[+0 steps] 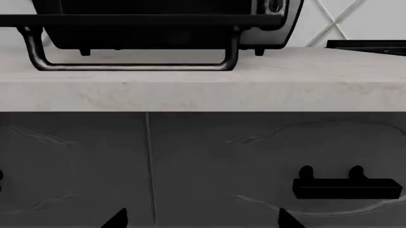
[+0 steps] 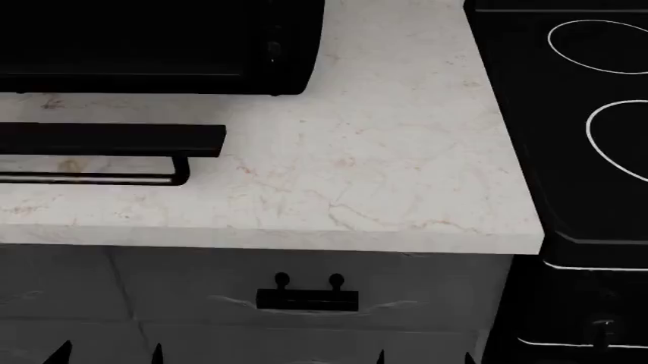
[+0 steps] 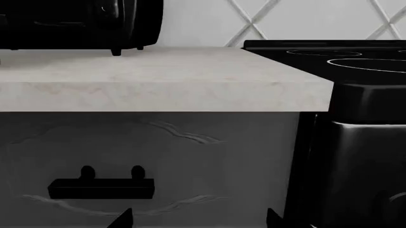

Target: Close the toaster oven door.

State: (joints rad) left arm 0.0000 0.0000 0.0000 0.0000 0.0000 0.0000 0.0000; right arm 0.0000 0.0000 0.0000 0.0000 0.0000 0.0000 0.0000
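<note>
The glossy black toaster oven (image 2: 152,45) stands at the back left of the pale stone counter (image 2: 385,167). Its door (image 2: 111,140) hangs open, lying flat and level above the counter, with the silver bar handle (image 2: 91,178) at its front edge. In the left wrist view the door (image 1: 140,20) and handle (image 1: 133,66) are above and ahead of my left gripper (image 1: 203,221). That gripper is open and empty, low in front of the grey cabinet. My right gripper (image 3: 198,221) is also open and empty, below the counter and to the right of the oven (image 3: 76,23).
A black stove (image 2: 577,114) with white burner rings adjoins the counter on the right. A grey drawer front with a small black handle (image 2: 306,299) sits under the counter edge, between the two grippers. White tiled wall (image 3: 298,21) stands behind.
</note>
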